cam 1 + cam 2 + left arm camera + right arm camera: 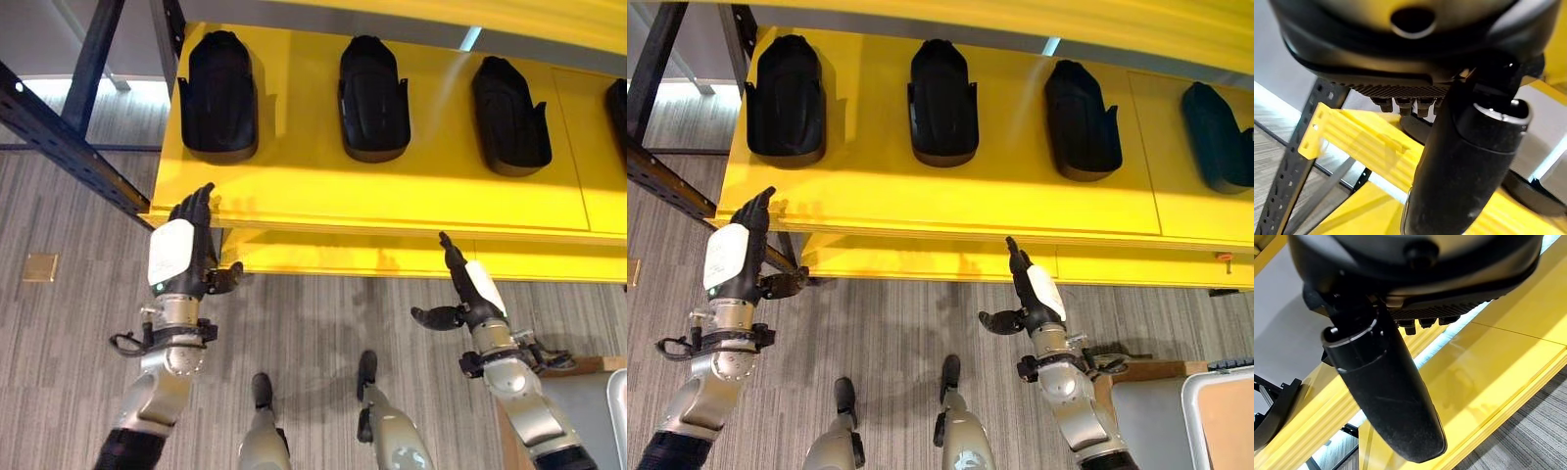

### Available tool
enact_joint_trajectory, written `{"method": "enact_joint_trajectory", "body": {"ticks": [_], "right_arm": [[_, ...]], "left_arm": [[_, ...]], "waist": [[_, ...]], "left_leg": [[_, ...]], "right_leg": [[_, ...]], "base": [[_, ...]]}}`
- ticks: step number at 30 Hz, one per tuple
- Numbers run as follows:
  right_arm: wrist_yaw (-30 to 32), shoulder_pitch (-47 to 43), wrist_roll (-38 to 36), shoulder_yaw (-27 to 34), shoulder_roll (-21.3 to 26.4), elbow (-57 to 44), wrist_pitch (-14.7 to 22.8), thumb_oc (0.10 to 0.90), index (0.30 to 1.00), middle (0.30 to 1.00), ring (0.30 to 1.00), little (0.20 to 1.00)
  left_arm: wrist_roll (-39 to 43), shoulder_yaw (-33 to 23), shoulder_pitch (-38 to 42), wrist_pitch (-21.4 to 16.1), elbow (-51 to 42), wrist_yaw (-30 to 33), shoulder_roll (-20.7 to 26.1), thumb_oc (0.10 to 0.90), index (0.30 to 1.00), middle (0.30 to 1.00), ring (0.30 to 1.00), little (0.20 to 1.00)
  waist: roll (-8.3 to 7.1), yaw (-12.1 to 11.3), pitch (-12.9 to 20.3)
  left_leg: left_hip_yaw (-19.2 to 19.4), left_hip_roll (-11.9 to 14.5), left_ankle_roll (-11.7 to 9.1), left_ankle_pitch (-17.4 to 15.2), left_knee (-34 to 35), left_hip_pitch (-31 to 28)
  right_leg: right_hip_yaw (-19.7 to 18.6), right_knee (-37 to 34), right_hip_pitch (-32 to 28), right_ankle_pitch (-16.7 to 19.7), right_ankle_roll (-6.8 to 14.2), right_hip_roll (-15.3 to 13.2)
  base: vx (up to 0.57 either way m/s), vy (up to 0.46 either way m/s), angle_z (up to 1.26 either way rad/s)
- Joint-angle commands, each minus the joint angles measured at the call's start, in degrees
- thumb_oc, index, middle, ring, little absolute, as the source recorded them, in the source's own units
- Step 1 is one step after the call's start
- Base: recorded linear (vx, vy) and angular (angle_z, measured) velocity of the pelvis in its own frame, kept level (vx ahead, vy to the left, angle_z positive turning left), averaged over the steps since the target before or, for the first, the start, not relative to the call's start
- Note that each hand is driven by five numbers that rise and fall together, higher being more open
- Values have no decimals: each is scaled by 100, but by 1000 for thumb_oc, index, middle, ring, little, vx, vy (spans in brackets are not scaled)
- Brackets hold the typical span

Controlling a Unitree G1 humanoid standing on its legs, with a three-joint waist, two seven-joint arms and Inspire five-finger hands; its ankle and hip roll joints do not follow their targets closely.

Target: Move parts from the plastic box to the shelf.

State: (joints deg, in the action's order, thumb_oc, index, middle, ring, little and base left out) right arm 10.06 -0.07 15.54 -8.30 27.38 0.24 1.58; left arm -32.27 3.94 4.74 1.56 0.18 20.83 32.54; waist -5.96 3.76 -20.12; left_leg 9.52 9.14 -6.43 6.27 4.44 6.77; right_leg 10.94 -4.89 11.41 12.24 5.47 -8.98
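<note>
Several black moulded parts lie in a row on the yellow shelf [392, 191]: one at the left [219, 93], one in the middle [373, 98], one further right [509, 116], and a fourth [1218, 135] at the far right. My left hand [181, 250] is raised at the shelf's front left corner, fingers straight, holding nothing. My right hand [468, 284] is lifted just below the shelf's front edge, fingers straight and thumb out, also with nothing in it. The left wrist view shows a black part [1533, 193] past the thumb.
A dark blue steel rack post [69, 147] slants past the shelf's left corner. A lower yellow shelf level [411, 257] sits under the top one. A grey box rim [1220, 421] and wooden edge show at the lower right. Grey carpet [323, 323] lies below.
</note>
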Motion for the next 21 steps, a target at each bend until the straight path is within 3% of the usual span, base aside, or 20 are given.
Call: {"method": "enact_joint_trajectory", "body": {"ticks": [1, 21], "right_arm": [[358, -310, -66, 191, 14, -342, 455, 900, 1000, 1000, 1000, 1000], [482, -373, -117, 175, 39, -383, 537, 900, 1000, 1000, 1000, 1000]], "left_arm": [[-367, -160, 460, -62, 36, 329, 497, 900, 1000, 1000, 1000, 1000], [-418, 205, 1439, 355, 1374, 522, 894, 900, 1000, 1000, 1000, 1000]], "waist": [[-231, 30, 384], [-429, 219, 217]], "left_leg": [[25, 7, 343, -254, 9, 82], [144, 97, 323, -309, -219, 360]], "right_leg": [[-78, 452, -190, -942, 401, -358], [-239, 504, 100, -879, 402, -285]], "base": [[11, 14, -4], [6, 7, -6]]}}
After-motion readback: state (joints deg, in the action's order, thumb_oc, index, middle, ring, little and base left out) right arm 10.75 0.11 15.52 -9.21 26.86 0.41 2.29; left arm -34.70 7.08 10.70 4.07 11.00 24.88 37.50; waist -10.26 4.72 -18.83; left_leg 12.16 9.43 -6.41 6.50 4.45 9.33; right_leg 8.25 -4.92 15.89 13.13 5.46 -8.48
